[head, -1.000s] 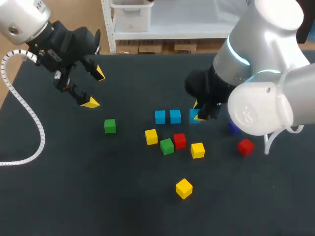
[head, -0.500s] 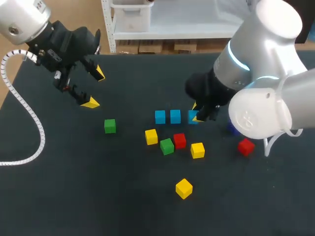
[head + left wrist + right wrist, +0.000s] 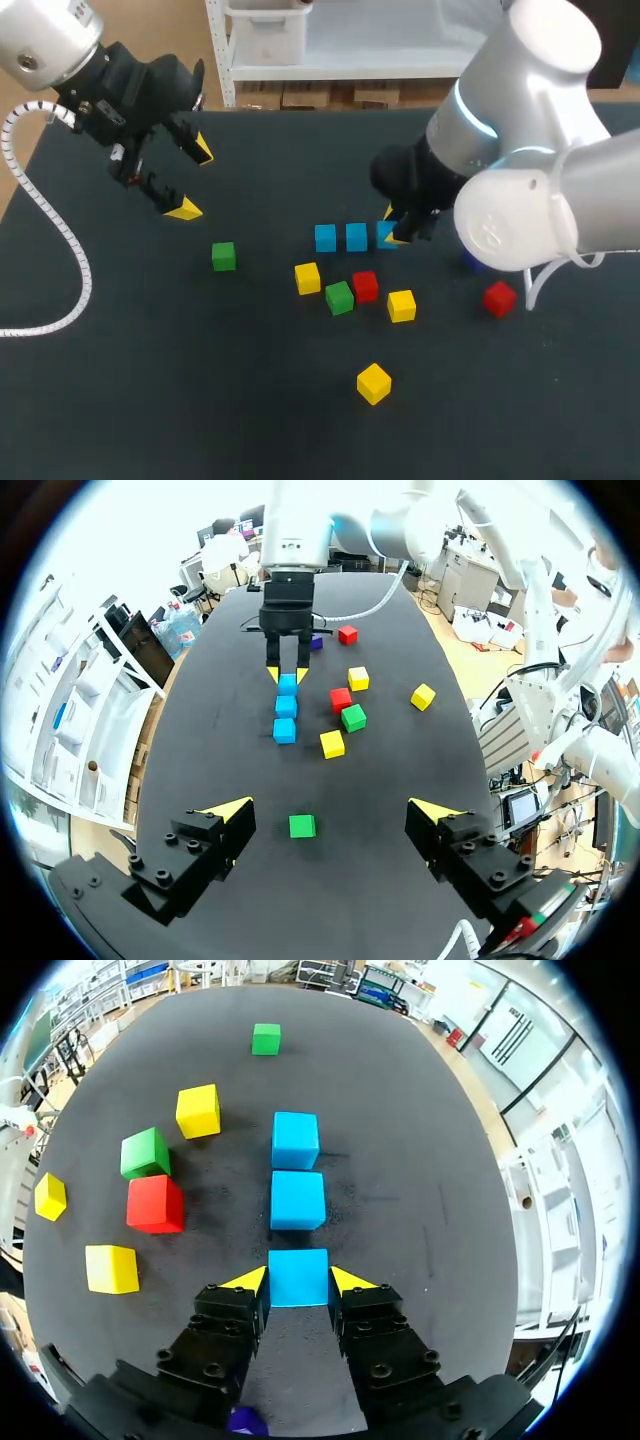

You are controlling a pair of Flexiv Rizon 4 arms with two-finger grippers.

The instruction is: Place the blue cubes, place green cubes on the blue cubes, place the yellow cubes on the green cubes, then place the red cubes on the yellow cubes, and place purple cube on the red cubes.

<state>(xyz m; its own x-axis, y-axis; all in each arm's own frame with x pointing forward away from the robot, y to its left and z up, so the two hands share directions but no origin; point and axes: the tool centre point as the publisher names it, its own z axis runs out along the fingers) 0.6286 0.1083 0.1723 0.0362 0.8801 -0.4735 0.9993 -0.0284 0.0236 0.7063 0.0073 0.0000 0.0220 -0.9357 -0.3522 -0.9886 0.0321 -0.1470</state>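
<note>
Right wrist view: right gripper (image 3: 298,1284) has both yellow tips pressed on opposite sides of the third blue cube (image 3: 298,1270), so it's clamped on it. The cube sits in line with the other two blue cubes (image 3: 297,1200), just beside the nearer one with a thin strip of table (image 3: 420,1160) between. It looks at table level, but I can't confirm it's fully down.

Step, as I read it: finishing the blue base row. The next move calls for setting it square with the row, letting go and backing straight off so the tips don't drag it. Then greens.

Left gripper (image 3: 193,180) hangs over the left side of the table, jaws wide apart, holding nothing. The lone green cube (image 3: 223,256) is near it, so that's a sensible first pick. The second green cube (image 3: 339,297) touches a red cube (image 3: 365,285) in the loose cluster, which leaves tight finger clearance.

View differences:
- Head view partly hides the finger contact behind the right gripper; both wrist views show the grip.
- Purple cube (image 3: 316,640) is mostly blocked by the right arm in head view; left wrist view shows it plainly, beside the right gripper and near the far red cube (image 3: 347,634).
- Head view and left wrist view both show the whole spread, including the stray yellow cube (image 3: 373,383).
</note>
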